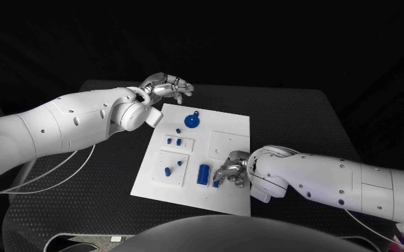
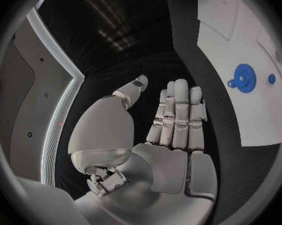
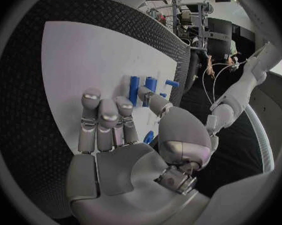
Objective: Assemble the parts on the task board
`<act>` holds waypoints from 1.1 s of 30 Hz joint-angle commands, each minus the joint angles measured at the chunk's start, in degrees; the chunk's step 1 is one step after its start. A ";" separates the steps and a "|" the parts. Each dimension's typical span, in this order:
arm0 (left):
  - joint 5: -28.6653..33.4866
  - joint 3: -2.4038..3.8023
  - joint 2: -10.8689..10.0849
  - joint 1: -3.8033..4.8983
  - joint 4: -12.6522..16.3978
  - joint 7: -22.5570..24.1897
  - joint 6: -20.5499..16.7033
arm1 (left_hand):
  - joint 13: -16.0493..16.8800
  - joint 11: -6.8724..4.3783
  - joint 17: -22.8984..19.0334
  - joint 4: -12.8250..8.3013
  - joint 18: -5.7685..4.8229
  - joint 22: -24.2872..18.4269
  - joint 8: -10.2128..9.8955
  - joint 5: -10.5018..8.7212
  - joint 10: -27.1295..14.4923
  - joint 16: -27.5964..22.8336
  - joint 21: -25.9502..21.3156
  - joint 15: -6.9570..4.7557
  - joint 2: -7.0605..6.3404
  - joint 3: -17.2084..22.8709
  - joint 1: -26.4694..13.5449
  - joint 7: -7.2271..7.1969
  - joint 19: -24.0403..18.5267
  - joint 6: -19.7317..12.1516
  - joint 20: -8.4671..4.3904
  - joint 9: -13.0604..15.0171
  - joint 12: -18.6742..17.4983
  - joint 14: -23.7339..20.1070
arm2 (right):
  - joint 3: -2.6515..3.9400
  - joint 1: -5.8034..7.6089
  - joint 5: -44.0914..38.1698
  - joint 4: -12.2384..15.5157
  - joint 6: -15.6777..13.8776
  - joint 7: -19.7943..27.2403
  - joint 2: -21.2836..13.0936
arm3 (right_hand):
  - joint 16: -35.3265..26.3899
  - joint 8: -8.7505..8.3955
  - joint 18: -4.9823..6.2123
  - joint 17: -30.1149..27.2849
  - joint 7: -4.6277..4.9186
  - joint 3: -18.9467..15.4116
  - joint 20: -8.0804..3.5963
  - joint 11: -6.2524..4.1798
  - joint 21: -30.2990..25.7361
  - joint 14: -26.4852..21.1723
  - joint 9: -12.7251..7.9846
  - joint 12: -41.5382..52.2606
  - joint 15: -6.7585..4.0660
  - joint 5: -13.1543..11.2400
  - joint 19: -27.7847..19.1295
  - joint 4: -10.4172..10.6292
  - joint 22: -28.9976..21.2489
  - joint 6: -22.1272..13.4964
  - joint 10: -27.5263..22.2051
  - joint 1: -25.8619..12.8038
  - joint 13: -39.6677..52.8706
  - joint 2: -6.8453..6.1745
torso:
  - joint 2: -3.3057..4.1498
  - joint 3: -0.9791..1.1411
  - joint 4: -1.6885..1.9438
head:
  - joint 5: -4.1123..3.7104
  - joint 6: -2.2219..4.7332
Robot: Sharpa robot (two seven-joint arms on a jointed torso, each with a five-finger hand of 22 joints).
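Head view: right robot hand (image 1: 232, 172) partly hides a blue part (image 1: 216, 183).

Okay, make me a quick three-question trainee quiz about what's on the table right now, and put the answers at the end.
1. True or false: the left silver hand holds a part.
2. Which hand is over the white rectangular task board? A) left B) right
3. Fill in: the round blue gear-shaped part lies near the board's ____ edge.

Key: 1 false, it hovers open off the board's far corner; 2 B, the right silver hand is by the blue cylindrical part; 3 far.
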 commanded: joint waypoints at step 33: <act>-0.32 0.04 -0.08 0.17 0.15 0.01 0.97 | 0.09 0.11 0.08 0.55 0.50 1.17 0.29 -0.29 -0.47 0.18 -0.08 0.06 -0.20 -0.05 0.02 0.28 -0.02 -0.27 -0.96 -0.08 0.39 -0.31 | 0.06 -0.23 -6.27 0.11 3.02 3.64 -0.44 | -0.42 -0.20 0.81 0.28 0.26 -0.56 -0.93 -0.11 0.21 -0.26 0.01 -0.69 -0.40 -5.38 -0.10 3.28 -0.55 -0.60 -0.27 3.73 0.35 -6.05 | 0.03 0.01 -0.03 | 0.30 -0.05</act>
